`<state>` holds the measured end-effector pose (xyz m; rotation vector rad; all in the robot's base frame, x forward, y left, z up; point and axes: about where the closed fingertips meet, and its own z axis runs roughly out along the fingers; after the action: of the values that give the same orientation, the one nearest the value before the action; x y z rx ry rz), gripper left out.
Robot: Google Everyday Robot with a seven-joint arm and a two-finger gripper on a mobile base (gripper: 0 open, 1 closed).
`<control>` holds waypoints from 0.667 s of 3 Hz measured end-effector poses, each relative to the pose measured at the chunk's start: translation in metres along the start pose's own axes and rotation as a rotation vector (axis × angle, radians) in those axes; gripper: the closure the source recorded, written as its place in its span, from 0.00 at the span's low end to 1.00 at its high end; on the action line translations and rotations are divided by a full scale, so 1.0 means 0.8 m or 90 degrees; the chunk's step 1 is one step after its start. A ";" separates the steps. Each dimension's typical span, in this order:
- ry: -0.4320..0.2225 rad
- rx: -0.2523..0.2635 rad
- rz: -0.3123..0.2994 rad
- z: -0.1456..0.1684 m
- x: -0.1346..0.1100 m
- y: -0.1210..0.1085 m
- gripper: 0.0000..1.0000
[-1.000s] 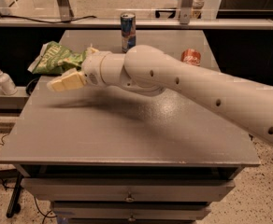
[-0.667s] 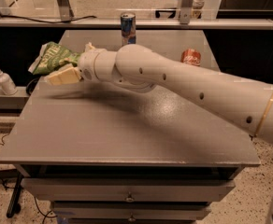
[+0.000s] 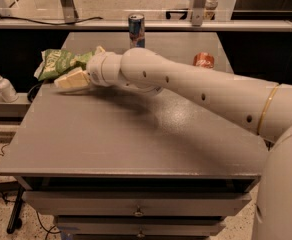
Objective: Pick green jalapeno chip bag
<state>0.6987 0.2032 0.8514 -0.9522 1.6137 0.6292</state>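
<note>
The green jalapeno chip bag (image 3: pixel 60 62) lies crumpled at the far left edge of the grey table (image 3: pixel 136 139). My gripper (image 3: pixel 78 66) reaches in from the right at the end of the long white arm and sits at the bag's right end. One cream finger (image 3: pixel 72 80) lies on the near side of the bag, low over the table. A small cream tip (image 3: pixel 99 49) shows on the bag's far side. The gripper looks open, with the bag's right end between the fingers. The bag rests on the table.
A blue and silver can (image 3: pixel 136 30) stands upright at the table's far edge. An orange can (image 3: pixel 203 60) sits at the far right. A white pump bottle (image 3: pixel 3 86) stands on the ledge left of the table. Drawers (image 3: pixel 136 211) sit below the tabletop.
My gripper has edged slightly farther along the table toward the bag. The bag has shifted slightly, and the cans have not moved.
</note>
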 end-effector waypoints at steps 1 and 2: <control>0.010 0.013 -0.003 0.009 0.008 -0.005 0.18; 0.016 0.025 -0.012 0.007 0.010 -0.012 0.41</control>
<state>0.7091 0.2006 0.8427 -0.9493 1.6317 0.5727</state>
